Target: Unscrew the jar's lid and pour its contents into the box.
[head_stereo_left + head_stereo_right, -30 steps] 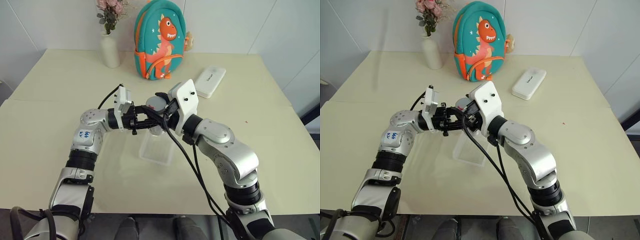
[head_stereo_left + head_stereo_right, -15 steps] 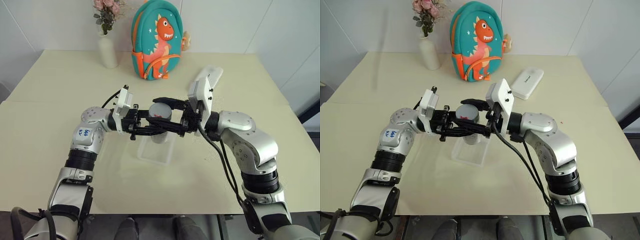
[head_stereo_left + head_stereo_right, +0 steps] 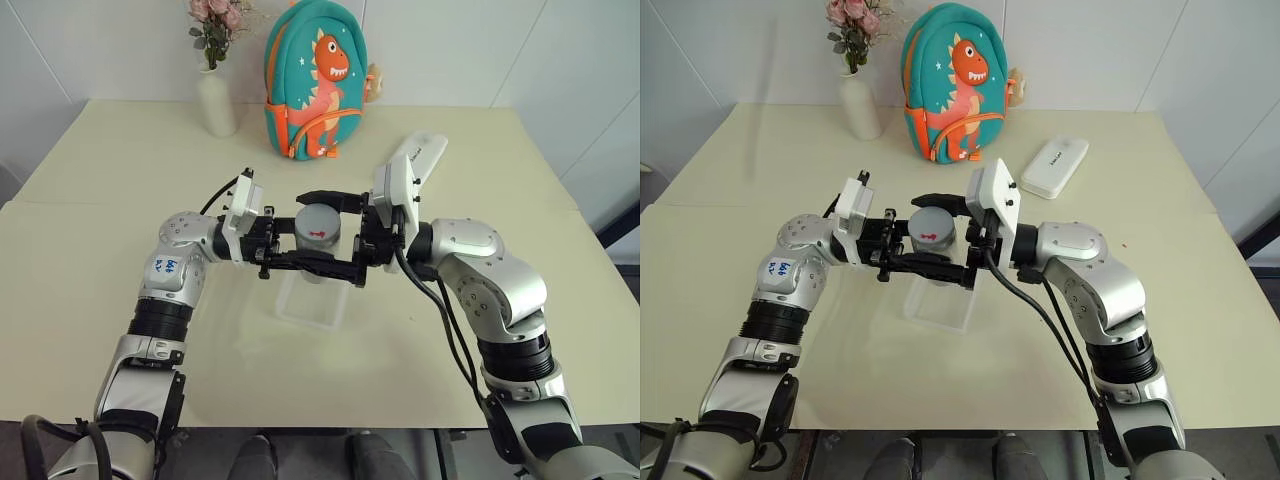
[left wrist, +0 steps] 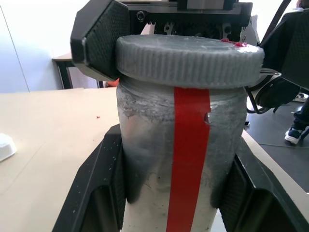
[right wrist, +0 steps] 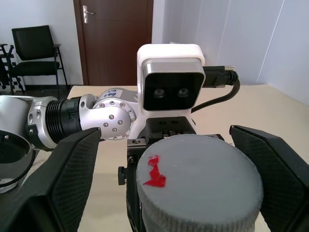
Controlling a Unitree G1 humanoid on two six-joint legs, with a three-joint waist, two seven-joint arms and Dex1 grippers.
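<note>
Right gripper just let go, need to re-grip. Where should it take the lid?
Grip the lid by its ribbed rim, coming in level from the robot's right. The left gripper clamps the jar upright lower down, and the open right gripper already straddles the rim.

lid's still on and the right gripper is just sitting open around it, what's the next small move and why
Probably close the right gripper on the lid for another unscrewing turn. Its fingers stand apart on either side of the grey cap without touching it, the lid sits fully on the jar, and the left gripper clamps the jar body above the box.
</note>
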